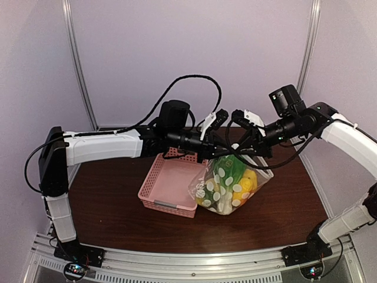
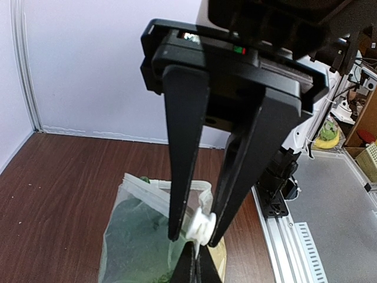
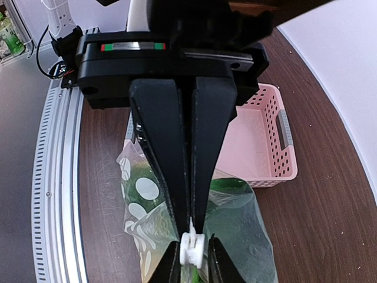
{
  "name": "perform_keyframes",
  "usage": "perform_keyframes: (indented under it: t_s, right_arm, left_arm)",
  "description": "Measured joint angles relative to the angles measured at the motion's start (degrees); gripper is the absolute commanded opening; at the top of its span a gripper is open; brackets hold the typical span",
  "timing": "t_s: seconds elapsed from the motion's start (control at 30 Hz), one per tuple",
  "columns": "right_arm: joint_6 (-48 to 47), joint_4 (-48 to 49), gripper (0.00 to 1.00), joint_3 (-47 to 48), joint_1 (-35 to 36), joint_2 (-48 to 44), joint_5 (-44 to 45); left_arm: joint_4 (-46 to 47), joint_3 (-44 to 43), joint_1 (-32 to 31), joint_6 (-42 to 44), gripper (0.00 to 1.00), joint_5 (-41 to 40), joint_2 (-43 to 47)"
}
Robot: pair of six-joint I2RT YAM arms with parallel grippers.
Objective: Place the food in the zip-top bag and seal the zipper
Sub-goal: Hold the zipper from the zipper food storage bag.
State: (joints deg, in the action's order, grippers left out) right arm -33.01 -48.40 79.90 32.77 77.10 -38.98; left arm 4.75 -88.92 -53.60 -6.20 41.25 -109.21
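The zip-top bag [image 1: 227,183], clear with white oval dots, stands on the table to the right of the basket. The food shows through it: green leafy pieces [image 1: 230,165] and a yellow lemon [image 1: 248,180]. Both grippers meet above the bag's mouth. My right gripper is shut on the zipper's white slider [image 2: 202,227], one fingertip on each side. Facing it, my left gripper is shut on the bag's top edge, right next to the slider [image 3: 192,247]. The mouth strip [image 2: 159,191] runs back from the slider.
A pink lattice basket [image 1: 171,183] sits left of the bag, touching it or nearly so, and holds nothing that I can see. The aluminium rail [image 2: 306,247] with the arm bases runs along the table's near edge. White walls close the back and sides.
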Motion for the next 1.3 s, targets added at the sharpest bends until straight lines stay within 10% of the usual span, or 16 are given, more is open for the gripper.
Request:
perform_keyframes:
  t_s: [1.3]
  right_arm:
    - [-0.1,-0.3,0.0,-0.5,0.0,-0.9,1.8]
  left_arm:
    - [1.7,-0.5,0.2,-0.6,0.0,1.9,-1.6]
